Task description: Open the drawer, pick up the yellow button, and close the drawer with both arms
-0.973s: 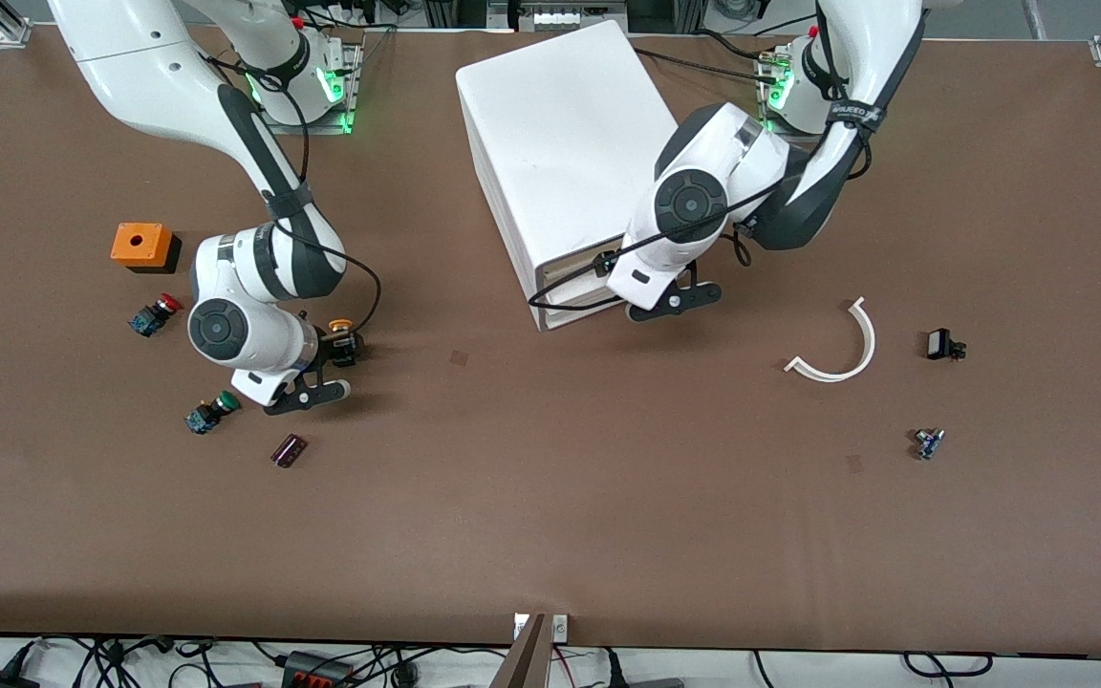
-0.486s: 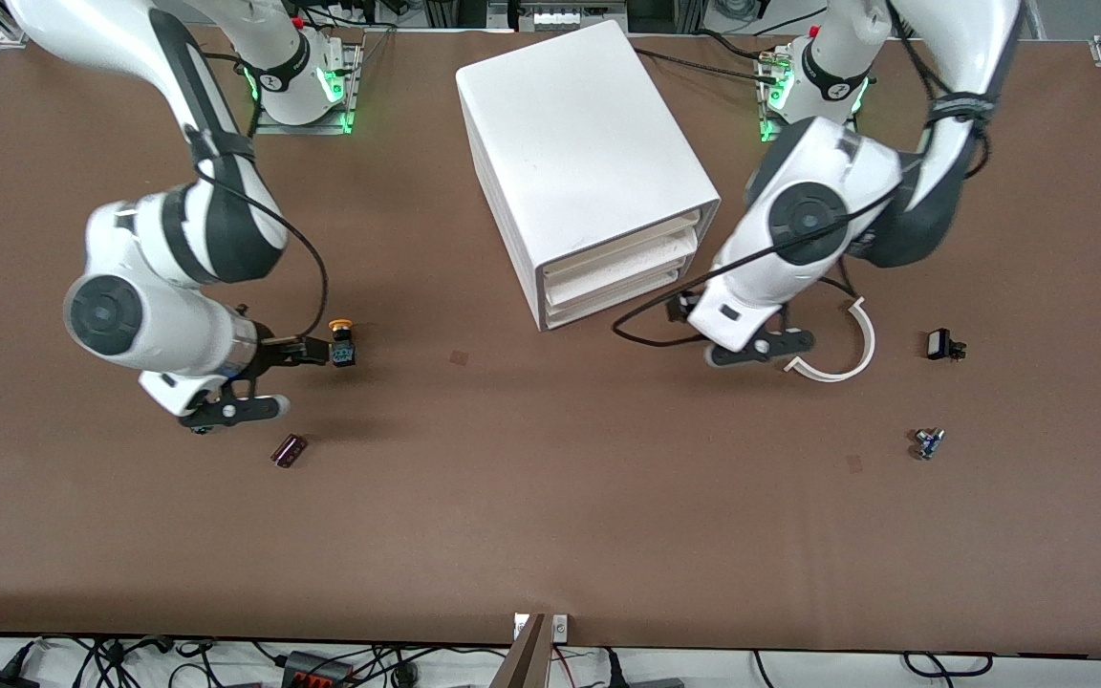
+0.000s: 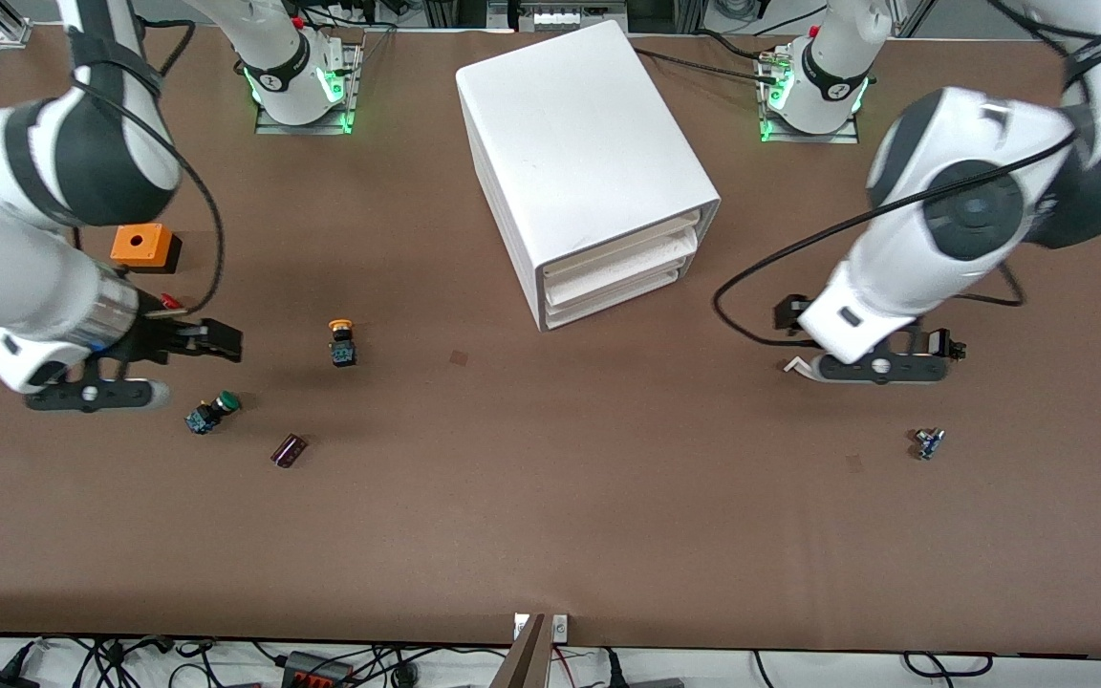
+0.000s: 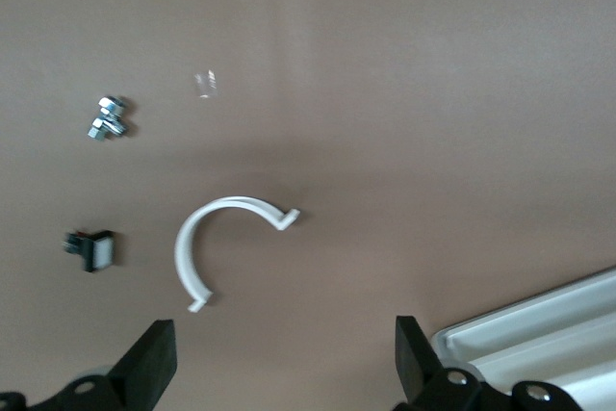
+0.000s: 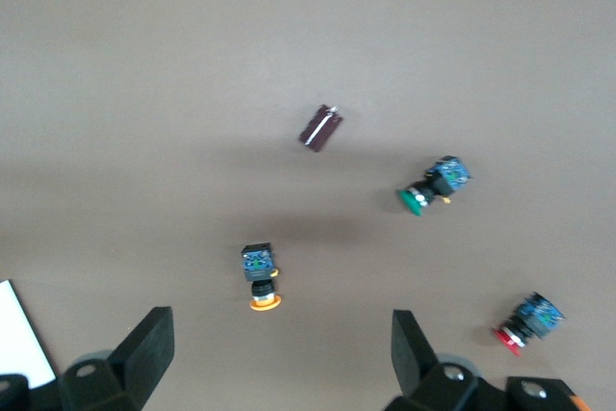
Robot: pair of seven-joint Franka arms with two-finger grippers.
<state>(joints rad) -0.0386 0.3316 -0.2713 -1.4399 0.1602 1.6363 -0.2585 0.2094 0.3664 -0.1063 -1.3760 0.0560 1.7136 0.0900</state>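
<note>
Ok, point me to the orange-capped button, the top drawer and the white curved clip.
Orange-capped button [image 3: 342, 342]: front view, on its body just under the cap.
Top drawer [image 3: 619, 255]: front view, on its front lip.
White curved clip [image 4: 188, 246]: left wrist view, on the arc's middle.

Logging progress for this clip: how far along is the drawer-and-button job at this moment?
It looks essentially finished. The drawer sits shut in the cabinet, and the button lies on the table toward the right arm's end. Nothing is in hand: the right tool is open above the table near the button, and the left tool is open over the white curved clip. Nothing appears left.
</note>
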